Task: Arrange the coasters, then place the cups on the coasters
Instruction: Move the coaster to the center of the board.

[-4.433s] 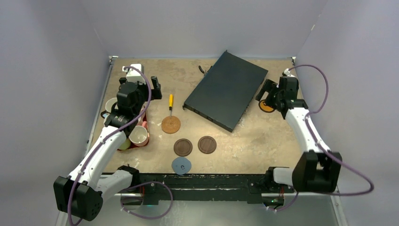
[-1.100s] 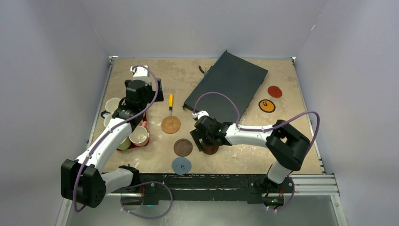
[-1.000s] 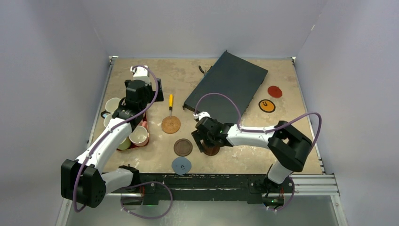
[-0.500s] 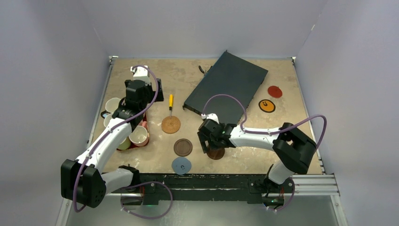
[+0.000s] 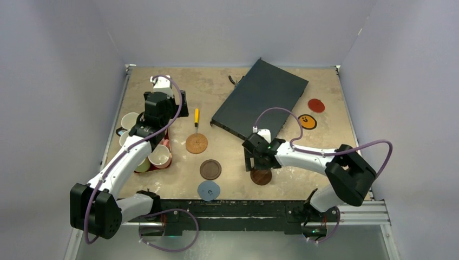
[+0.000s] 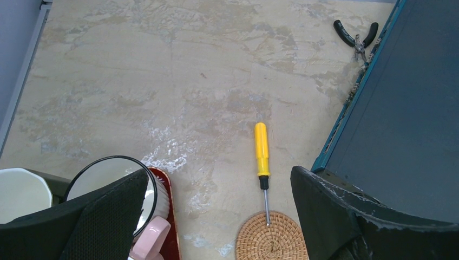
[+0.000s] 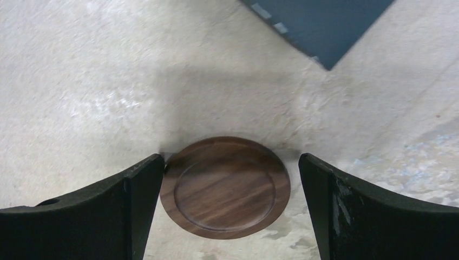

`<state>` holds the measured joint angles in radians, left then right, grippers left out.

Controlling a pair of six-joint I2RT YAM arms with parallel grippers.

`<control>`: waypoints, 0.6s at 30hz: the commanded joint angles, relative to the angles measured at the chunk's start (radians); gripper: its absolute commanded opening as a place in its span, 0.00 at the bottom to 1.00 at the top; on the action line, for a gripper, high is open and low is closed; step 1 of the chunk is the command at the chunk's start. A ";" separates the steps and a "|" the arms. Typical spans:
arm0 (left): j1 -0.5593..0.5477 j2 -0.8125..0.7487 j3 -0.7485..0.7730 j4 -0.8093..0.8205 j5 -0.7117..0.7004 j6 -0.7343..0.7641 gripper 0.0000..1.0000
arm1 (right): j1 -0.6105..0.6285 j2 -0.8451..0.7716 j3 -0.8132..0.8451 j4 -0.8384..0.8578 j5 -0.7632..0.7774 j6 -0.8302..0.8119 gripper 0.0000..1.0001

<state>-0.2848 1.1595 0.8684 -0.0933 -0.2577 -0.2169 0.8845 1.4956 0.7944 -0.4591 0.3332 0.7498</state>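
My right gripper (image 5: 258,166) hangs open over a dark brown coaster (image 5: 261,177) near the table's front edge. In the right wrist view this coaster (image 7: 225,187) lies flat between the fingers; the left finger (image 7: 142,184) touches its rim and the right one stands apart. My left gripper (image 5: 164,108) is open above the cups (image 5: 160,156) on the dark red tray (image 5: 167,142). The other coasters are spread out: tan cork (image 5: 196,143), dark brown (image 5: 210,169), blue-grey (image 5: 208,190), orange (image 5: 307,122) and red (image 5: 316,105). The left wrist view has the cork coaster (image 6: 271,238) and a pink cup handle (image 6: 149,244).
A large dark flat box (image 5: 261,103) lies slanted at the back centre. A yellow screwdriver (image 5: 196,117) points at the cork coaster, its tip on the rim. Small pliers (image 6: 354,38) lie by the box's far corner.
My right gripper has moved left and toward the front edge, then right, sliding the dark brown coaster away from its twin. The left arm has moved only a little.
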 commanded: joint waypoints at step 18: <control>-0.007 -0.025 0.019 0.027 0.036 0.002 0.99 | -0.015 -0.231 0.038 -0.182 0.092 0.164 0.98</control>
<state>-0.2848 1.1591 0.8684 -0.0929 -0.2344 -0.2165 0.8589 1.2926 0.8059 -0.5571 0.3965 0.8074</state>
